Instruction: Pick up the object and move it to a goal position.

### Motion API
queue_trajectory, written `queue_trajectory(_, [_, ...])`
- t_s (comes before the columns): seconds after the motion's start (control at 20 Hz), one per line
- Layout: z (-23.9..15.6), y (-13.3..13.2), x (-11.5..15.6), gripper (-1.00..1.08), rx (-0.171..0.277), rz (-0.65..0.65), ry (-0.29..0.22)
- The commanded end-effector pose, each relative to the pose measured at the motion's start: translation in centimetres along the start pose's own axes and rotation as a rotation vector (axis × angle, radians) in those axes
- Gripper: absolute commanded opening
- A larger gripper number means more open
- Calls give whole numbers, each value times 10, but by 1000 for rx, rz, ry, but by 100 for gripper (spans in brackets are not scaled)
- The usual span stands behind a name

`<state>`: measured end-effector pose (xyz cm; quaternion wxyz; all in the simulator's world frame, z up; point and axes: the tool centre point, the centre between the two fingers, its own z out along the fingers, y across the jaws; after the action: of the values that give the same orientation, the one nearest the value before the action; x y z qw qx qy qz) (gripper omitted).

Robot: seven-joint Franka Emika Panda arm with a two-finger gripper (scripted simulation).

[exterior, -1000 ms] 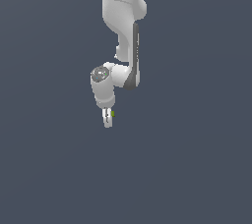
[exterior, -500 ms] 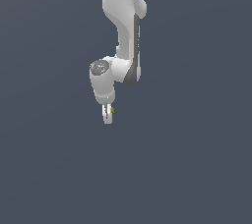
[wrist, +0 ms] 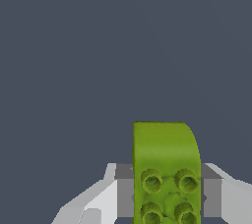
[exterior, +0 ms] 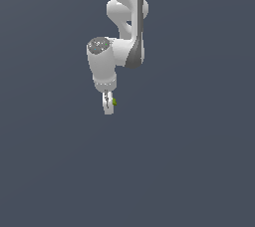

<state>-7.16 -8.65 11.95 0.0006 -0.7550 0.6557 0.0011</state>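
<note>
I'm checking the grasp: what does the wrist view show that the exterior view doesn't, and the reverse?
Only the wrist view shows the object's round sockets and one rounded corner, with a grey pad against each side. Only the exterior view shows the white arm reaching down from above. Both show the yellow-green object held in the claw against a plain dark background.

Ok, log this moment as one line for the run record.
object: yellow-green block | fingers: shut on block, one each side | gripper: pointing down | goal marker: none visible
</note>
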Motion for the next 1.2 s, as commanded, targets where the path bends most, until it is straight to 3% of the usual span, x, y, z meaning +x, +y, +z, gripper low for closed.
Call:
queue_trajectory(0.0, [-27, 3, -2, -100, 0, 1, 1])
queue_trajectory(0.65, [-167, 14, -13, -100, 0, 2, 5])
queue_trajectory(1.15, [-231, 16, -19, -100, 0, -1, 3])
